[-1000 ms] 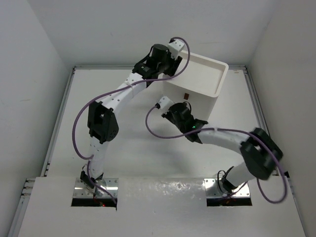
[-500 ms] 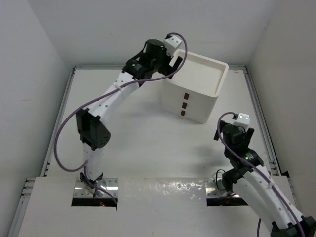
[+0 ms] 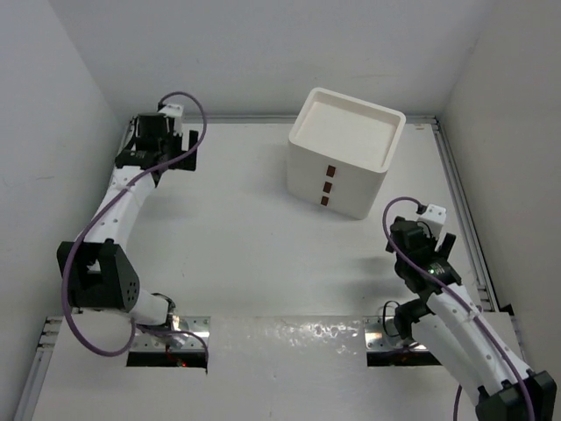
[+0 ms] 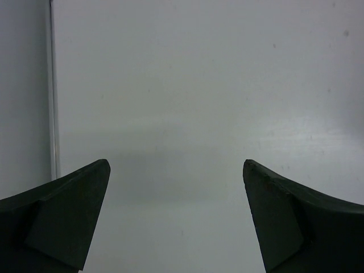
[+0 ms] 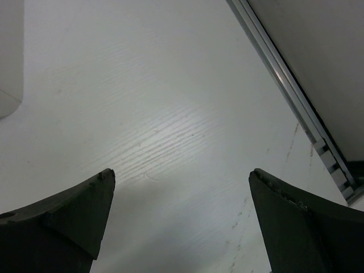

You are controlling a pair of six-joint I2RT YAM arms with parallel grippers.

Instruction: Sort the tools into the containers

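At one o'clock on the tabletop (image 3: 245, 237) stands the white drawer stack (image 3: 359, 189). All three drawers sit flush, their brown tab handles (image 3: 327, 186) facing six o'clock. Its tray top (image 3: 346, 127) shows nothing in it.

No tools are visible in any view, so their whereabouts cannot be confirmed; presumably they are inside the shut drawers.

The left arm (image 3: 114, 202) reaches to ten o'clock and the right arm (image 3: 447, 298) sits at four o'clock, both well apart from the stack. The left pincer (image 4: 176, 170) is spread wide and empty over bare surface. The right pincer (image 5: 182, 173) is likewise wide and empty.

Assessment: sorting appears complete, or between items, with both arms standing off. Any further step calls first for locating a tool, then drawing out a drawer by its tab before placing.
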